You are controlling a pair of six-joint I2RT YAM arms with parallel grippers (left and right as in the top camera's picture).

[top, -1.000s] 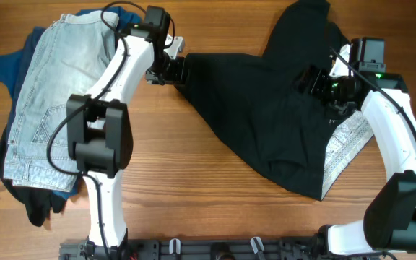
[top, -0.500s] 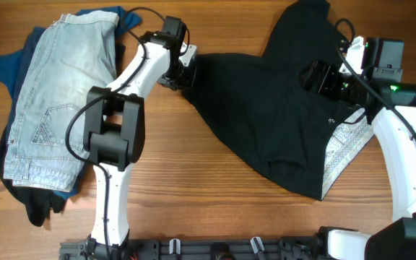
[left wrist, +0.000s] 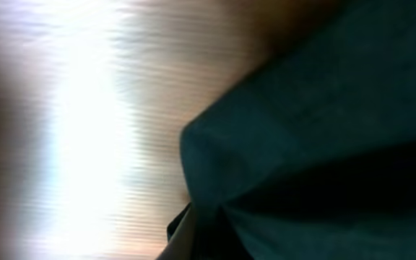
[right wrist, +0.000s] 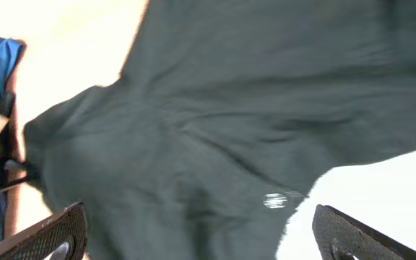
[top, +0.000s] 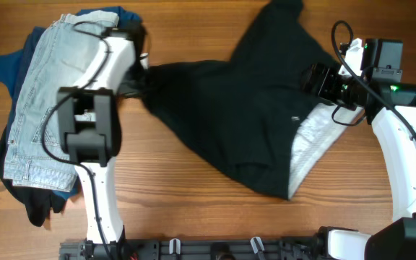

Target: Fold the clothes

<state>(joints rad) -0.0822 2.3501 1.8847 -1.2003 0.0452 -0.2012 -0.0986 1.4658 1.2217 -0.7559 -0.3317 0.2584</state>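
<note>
The large black shorts (top: 230, 108) lie spread across the middle and right of the table, with the pale patterned waistband lining (top: 310, 144) turned out at the right and a small button (top: 293, 119) beside it. My left gripper (top: 140, 81) is shut on the shorts' left corner, which is stretched toward the pile. In the left wrist view, dark cloth (left wrist: 316, 137) fills the right side and runs down into the jaws. My right gripper (top: 316, 79) hovers open above the shorts near the waistband. Its fingers (right wrist: 56, 235) stand wide apart over the cloth (right wrist: 215, 123) and button (right wrist: 279, 200).
Light-blue denim shorts (top: 49, 94) lie on a blue top (top: 6, 68) in a pile at the left edge, right next to my left gripper. More dark cloth (top: 38, 206) pokes out under the pile's near end. Bare wood (top: 186, 195) lies in front of the black shorts.
My left gripper closed on the black shorts' left corner and pulled it left toward the denim pile. The whole garment slid left. The right gripper stayed open above it.
</note>
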